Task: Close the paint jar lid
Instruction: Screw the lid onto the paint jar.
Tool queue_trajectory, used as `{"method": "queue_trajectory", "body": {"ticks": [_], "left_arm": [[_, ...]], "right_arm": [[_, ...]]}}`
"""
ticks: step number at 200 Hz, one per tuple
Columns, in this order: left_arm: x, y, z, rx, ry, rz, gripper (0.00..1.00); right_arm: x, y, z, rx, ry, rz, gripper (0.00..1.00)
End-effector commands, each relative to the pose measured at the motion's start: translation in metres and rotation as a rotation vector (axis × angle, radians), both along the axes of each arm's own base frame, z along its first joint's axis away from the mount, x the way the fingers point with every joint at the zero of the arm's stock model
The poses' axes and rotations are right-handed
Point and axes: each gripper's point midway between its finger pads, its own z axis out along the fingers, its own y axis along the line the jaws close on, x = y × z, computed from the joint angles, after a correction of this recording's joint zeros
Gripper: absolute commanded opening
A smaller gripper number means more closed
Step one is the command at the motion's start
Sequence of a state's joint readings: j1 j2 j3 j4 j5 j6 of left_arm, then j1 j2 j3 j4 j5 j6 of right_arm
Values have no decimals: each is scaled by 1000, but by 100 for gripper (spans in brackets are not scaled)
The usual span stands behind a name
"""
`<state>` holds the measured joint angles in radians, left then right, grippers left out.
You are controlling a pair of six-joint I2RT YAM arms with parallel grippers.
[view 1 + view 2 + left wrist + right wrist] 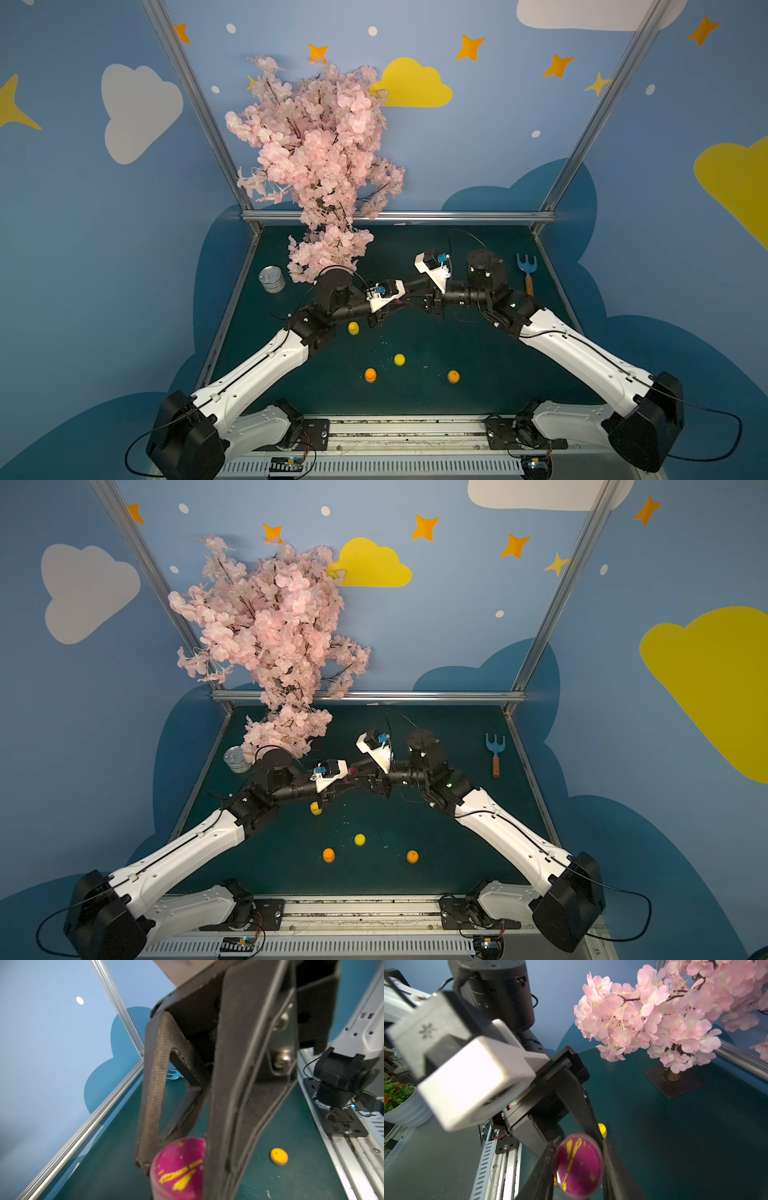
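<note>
A small magenta paint jar [178,1167] streaked with yellow hangs above the middle of the green table [478,365], between both arms. My left gripper [180,1176] is shut on it, its fingers [151,1105] pressing the jar's sides. From the opposite side my right gripper [579,1167] is shut on the same jar [579,1159], on its round streaked end. I cannot tell whether that end is the lid. In both top views only a sliver of magenta [397,300] [353,772] shows where the two grippers meet.
Several small yellow and orange jars stand on the near half of the table, such as a yellow one [353,328] and an orange one [453,376]. A tin can [272,279] and a pink blossom tree [320,166] stand back left. A blue rake [527,270] lies back right.
</note>
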<state>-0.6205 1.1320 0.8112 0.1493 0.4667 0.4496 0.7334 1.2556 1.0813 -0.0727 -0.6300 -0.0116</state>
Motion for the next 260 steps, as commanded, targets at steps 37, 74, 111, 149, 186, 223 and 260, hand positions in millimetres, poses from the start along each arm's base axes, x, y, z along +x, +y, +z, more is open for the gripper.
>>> {"method": "queue_trajectory", "body": {"ticks": [37, 74, 111, 149, 186, 223, 260], "left_arm": [[17, 2, 54, -87, -317, 153, 10], [22, 8, 70, -118, -418, 208, 10], [23, 12, 80, -168, -483, 239, 10], [13, 7, 70, -146, -509, 175, 11], [-1, 0, 47, -61, -499, 87, 11], [-4, 5, 20, 31, -378, 82, 11], [-8, 13, -10, 59, -218, 111, 11]], "right_arm": [[29, 6, -14, -49, 190, -208, 0], [41, 4, -23, -78, 276, -296, 0], [55, 2, -38, -120, 396, -398, 0], [71, -9, -53, -126, 526, -526, 0], [85, -22, -59, -100, 626, -585, 0], [94, -48, -51, -44, 593, -602, 0], [83, -69, -40, -23, 369, -578, 38]]}}
